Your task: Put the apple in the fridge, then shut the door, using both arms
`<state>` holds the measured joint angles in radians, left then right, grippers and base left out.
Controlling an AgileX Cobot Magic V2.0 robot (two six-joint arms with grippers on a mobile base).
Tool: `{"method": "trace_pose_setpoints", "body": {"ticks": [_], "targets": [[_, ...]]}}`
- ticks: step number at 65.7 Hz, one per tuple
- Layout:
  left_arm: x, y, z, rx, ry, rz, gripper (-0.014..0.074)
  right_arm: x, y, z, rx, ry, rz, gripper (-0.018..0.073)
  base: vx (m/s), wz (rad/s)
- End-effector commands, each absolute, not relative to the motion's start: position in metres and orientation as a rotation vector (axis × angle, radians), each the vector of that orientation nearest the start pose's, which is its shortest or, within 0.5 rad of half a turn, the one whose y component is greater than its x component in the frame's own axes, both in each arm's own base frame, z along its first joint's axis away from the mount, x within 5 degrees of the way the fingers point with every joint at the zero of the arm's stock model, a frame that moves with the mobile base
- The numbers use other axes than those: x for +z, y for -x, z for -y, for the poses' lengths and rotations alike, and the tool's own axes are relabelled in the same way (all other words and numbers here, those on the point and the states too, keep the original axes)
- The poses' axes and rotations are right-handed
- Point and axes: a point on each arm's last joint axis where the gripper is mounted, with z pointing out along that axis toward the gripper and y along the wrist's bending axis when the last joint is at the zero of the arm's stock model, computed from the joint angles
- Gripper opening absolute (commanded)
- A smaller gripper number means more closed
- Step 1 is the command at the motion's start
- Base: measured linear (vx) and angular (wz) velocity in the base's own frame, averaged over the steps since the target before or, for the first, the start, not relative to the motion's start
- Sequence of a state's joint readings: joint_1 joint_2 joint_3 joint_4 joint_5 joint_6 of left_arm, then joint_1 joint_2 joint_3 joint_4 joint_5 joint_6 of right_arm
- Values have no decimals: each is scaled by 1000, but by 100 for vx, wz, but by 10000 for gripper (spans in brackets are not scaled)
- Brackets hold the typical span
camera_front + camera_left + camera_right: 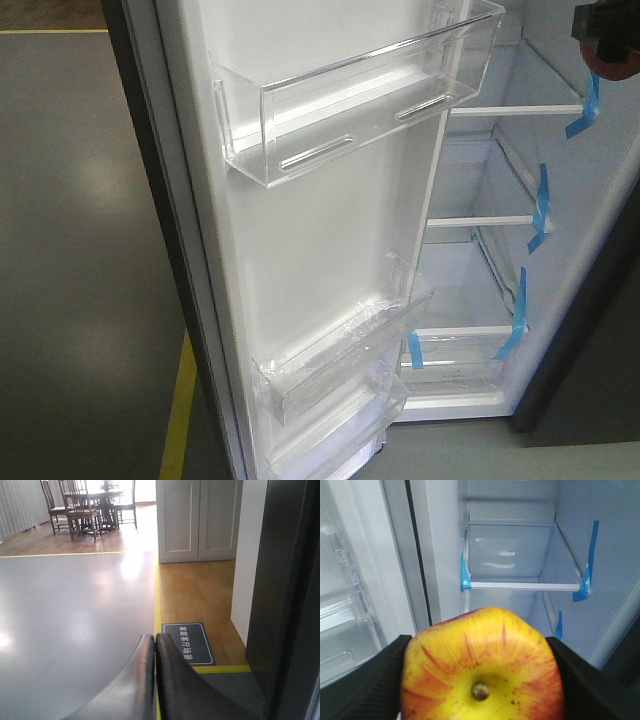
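- The apple [482, 665] is yellow with red stripes and a brown stem.
- The right gripper [481, 680] squeezes it.
- The left gripper [155, 652] is closed, finger against finger.

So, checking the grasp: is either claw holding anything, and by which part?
The right claw grips the apple by its sides, stem facing the camera; the left claw is shut, empty.
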<state>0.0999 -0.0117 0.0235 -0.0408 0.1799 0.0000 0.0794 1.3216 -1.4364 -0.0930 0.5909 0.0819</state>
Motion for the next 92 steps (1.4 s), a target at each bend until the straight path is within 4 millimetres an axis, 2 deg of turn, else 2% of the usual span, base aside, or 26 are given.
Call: {"method": "trace_pose_setpoints", "body": {"ticks": [1, 25, 42, 57, 68, 79, 92], "targets": [[203, -55, -5, 35, 112, -1570, -6, 469, -284, -18, 3, 48, -1817, 167, 0, 0], [203, -55, -5, 35, 112, -1570, -6, 478, -284, -19, 11, 52, -1723, 167, 0, 0], [203, -55, -5, 35, 112, -1570, -6, 501, -277, -20, 41, 49, -1530, 167, 0, 0], [203, -55, -5, 35, 112, -1570, -6, 530, -274, -21, 31, 71, -1446, 167, 0, 0], [203, -55, -5, 35, 112, -1570, -6, 552, -278, -26, 115, 79, -1430, 167, 0, 0], [203, -55, -5, 35, 112, -1570, -6, 551, -294, -44, 278, 195, -1508, 167, 0, 0], [203, -55, -5, 35, 112, -1570, -6, 531, -317, -70, 518, 414, -1539, 167, 0, 0]]}}
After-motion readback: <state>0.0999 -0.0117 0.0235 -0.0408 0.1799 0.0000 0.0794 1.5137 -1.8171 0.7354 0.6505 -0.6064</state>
